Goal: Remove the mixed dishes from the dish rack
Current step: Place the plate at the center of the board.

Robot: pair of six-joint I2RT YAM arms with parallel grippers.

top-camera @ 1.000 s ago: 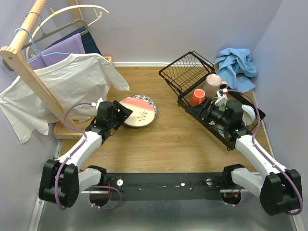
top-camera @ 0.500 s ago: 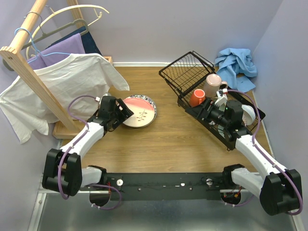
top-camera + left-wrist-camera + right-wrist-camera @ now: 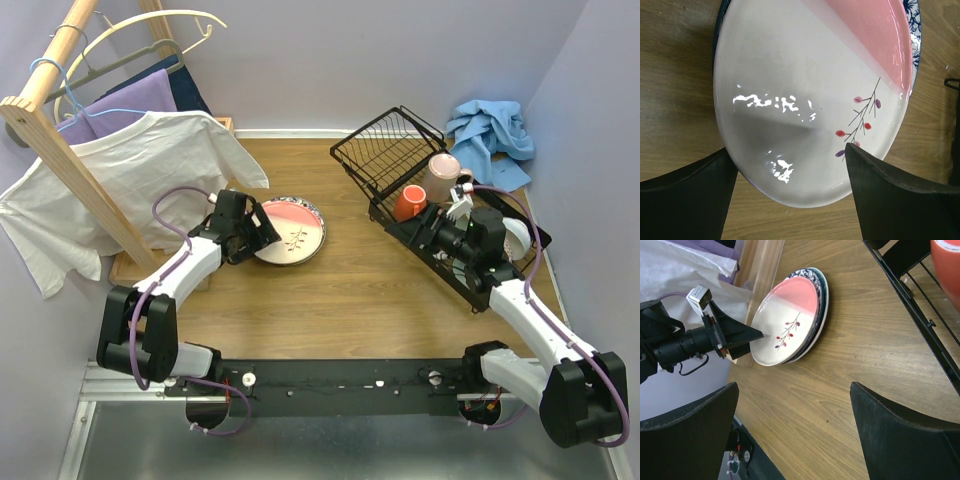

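The pink-and-cream plate (image 3: 290, 228) is seen lying flat on a patterned plate (image 3: 821, 280) on the bench (image 3: 350, 300), left of centre in the overhead view and well apart from the dish rack (image 3: 395, 150), which is set diagonally at the right of the frame; an orange mug (image 3: 408, 203) and a pink mug (image 3: 443, 175) are seen in the rack, with a white dish (image 3: 517, 240) partly hidden by the arm. The left pincer (image 3: 789, 148) is spread wide, one jaw at either side of the plate's near rim, and nothing is pinched; contact with the glaze cannot be told. The right pincer (image 3: 794, 386) is spread fully and empty, held over the rack beside the orange mug. The dishes are judged to be stiff, brittle and fairly heavy, with a glossy glaze likely to slip; a plate would best be taken across its rim, a mug across its wall or by its handle. The rack's wires and the close-set mugs are judged to hinder a lift; a white shirt (image 3: 130, 170) on a wooden stand (image 3: 75, 165) hangs near the left arm; a blue cloth (image 3: 490, 135) lies at the upper right.
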